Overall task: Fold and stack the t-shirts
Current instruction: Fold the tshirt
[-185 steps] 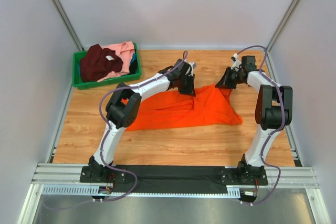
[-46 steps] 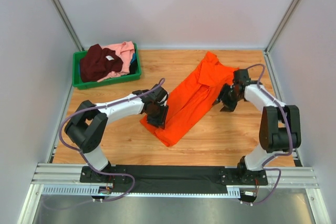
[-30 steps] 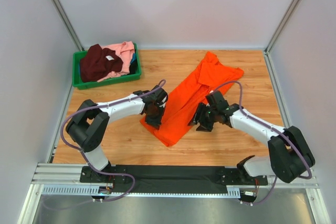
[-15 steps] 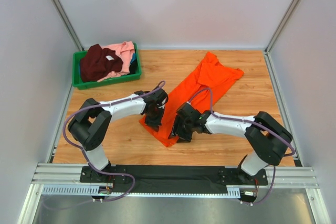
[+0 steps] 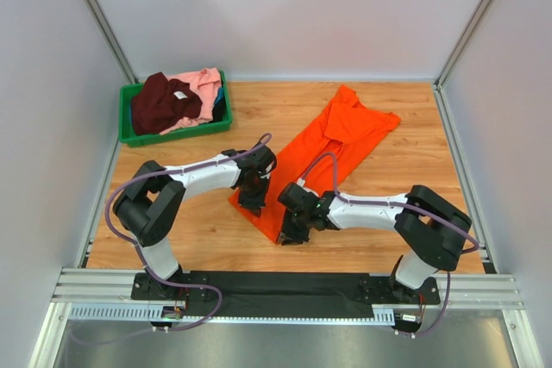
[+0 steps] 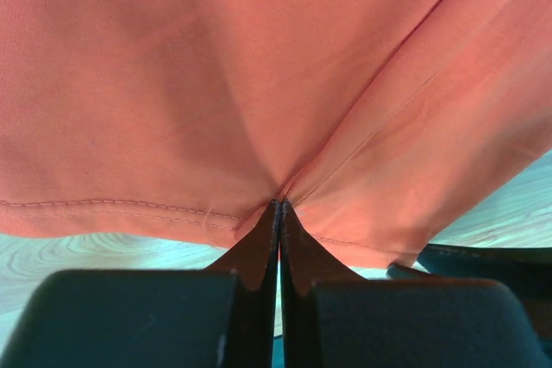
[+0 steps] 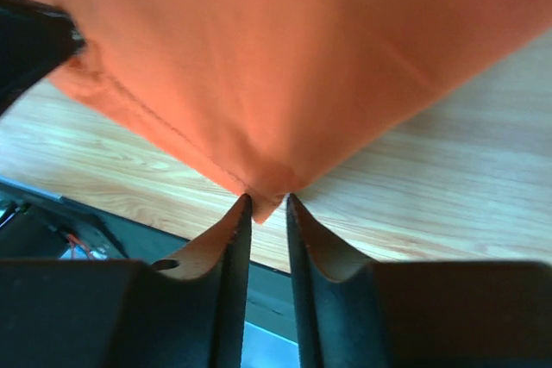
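The bright orange t-shirt (image 5: pixel 323 148) lies folded into a long strip, running diagonally from the far right to the near middle of the table. My left gripper (image 5: pixel 254 202) is shut on its near left hem; the left wrist view shows the cloth (image 6: pixel 216 84) pinched at the tips (image 6: pixel 279 204). My right gripper (image 5: pixel 285 232) is at the strip's near corner. In the right wrist view the jaws (image 7: pixel 268 202) stand narrowly apart with the shirt's corner (image 7: pixel 285 58) between the tips. The maroon t-shirt (image 5: pixel 164 101) and the pink t-shirt (image 5: pixel 203 84) lie crumpled in the bin.
The green plastic bin (image 5: pixel 129 137) stands at the far left of the wooden table (image 5: pixel 405 170). Grey walls close in the left, right and far sides. The black mounting rail (image 5: pixel 276 286) runs along the near edge, close behind my right gripper.
My right arm has swung from the shirt's right side across to its near corner, beside my left gripper. My left gripper has taken a new hold and moved nearer and to the left.
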Action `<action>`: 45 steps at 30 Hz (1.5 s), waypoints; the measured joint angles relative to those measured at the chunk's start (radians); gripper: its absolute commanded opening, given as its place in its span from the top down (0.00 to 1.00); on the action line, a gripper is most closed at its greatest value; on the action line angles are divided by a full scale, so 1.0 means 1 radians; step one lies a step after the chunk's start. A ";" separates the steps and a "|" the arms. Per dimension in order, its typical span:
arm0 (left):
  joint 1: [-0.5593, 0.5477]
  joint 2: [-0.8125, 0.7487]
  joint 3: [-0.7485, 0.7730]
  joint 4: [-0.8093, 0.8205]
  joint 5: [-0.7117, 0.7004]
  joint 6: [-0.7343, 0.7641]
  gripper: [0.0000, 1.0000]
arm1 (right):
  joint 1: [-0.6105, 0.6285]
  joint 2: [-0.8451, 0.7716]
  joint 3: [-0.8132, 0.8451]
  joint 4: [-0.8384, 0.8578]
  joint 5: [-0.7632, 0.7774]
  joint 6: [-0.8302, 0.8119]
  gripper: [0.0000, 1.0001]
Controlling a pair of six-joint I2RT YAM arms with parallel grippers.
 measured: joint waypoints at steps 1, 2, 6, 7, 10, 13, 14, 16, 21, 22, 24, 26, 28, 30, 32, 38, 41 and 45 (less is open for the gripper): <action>0.000 0.000 0.000 0.000 0.000 -0.001 0.99 | 0.004 0.000 -0.005 -0.002 0.006 0.003 0.80; 0.000 0.000 0.000 0.000 0.000 -0.002 0.98 | 0.008 0.000 -0.009 -0.007 0.012 0.011 0.83; 0.000 0.000 0.000 -0.001 0.004 -0.009 0.86 | 0.010 -0.002 -0.012 -0.016 0.045 0.020 1.00; 0.000 0.000 0.000 -0.001 0.007 -0.011 0.82 | 0.010 -0.004 -0.014 -0.016 0.053 0.021 1.00; 0.000 -0.002 0.000 -0.008 0.020 -0.026 0.69 | 0.010 -0.022 -0.026 -0.020 0.080 0.020 1.00; 0.000 -0.019 0.002 -0.030 0.034 -0.037 0.64 | 0.010 -0.060 -0.059 -0.027 0.104 0.020 1.00; 0.000 -0.032 0.005 -0.043 0.034 -0.038 0.63 | 0.010 -0.078 -0.076 -0.031 0.109 0.021 1.00; 0.000 -0.066 0.014 -0.071 0.033 -0.039 0.61 | 0.010 -0.118 -0.115 -0.033 0.110 0.021 1.00; 0.000 -0.184 0.033 -0.103 0.029 -0.032 0.57 | 0.025 -0.249 -0.226 -0.062 0.109 0.037 1.00; 0.000 -0.203 0.032 -0.106 0.030 -0.029 0.57 | 0.031 -0.280 -0.251 -0.073 0.108 0.043 1.00; 0.000 -0.232 0.014 -0.096 0.039 -0.025 0.56 | 0.040 -0.338 -0.306 -0.091 0.105 0.062 1.00; 0.000 -0.249 -0.024 -0.082 0.060 -0.024 0.55 | 0.056 -0.424 -0.346 -0.124 0.106 0.079 1.00; 0.000 -0.253 -0.073 -0.060 0.087 -0.023 0.55 | 0.075 -0.504 -0.385 -0.176 0.110 0.102 1.00; 0.000 -0.252 -0.129 -0.034 0.122 -0.024 0.55 | 0.094 -0.574 -0.409 -0.243 0.112 0.124 1.00; 0.000 -0.250 -0.170 -0.008 0.156 -0.025 0.54 | 0.108 -0.631 -0.418 -0.307 0.118 0.142 1.00; -0.010 -0.216 -0.225 0.114 0.277 -0.026 0.53 | 0.116 -0.724 -0.418 -0.445 0.142 0.170 1.00; -0.025 -0.179 -0.224 0.152 0.300 -0.026 0.53 | 0.120 -0.728 -0.418 -0.491 0.152 0.179 1.00; -0.053 -0.145 -0.225 0.154 0.289 -0.029 0.53 | 0.130 -0.744 -0.418 -0.521 0.159 0.195 1.00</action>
